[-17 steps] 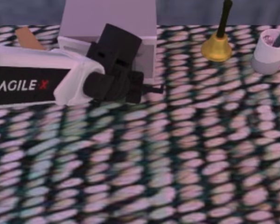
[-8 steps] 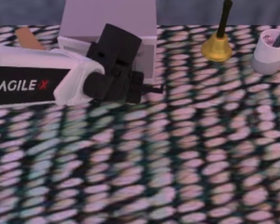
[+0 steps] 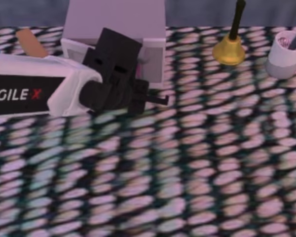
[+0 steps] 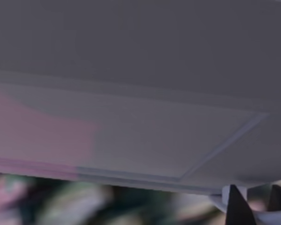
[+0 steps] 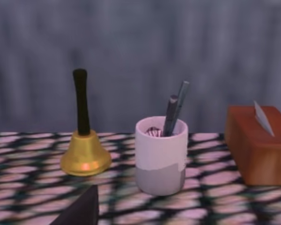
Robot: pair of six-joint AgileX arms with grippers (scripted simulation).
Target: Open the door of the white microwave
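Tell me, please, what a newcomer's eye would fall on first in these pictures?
First, the left arm, white with a black lettered band, reaching from the table's left edge with its black left gripper at the front of the white microwave, top centre. Next, the golden bell and the white pen cup at the table's far right.

Left hand low, reaching rightward.

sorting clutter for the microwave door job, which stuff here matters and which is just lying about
Part of the job:
- microwave
- its door, at the front
- left gripper, at the microwave's front

Just lying about:
- brass bell
- white cup holding pens
- brown tissue box
- tan strip, left of the microwave
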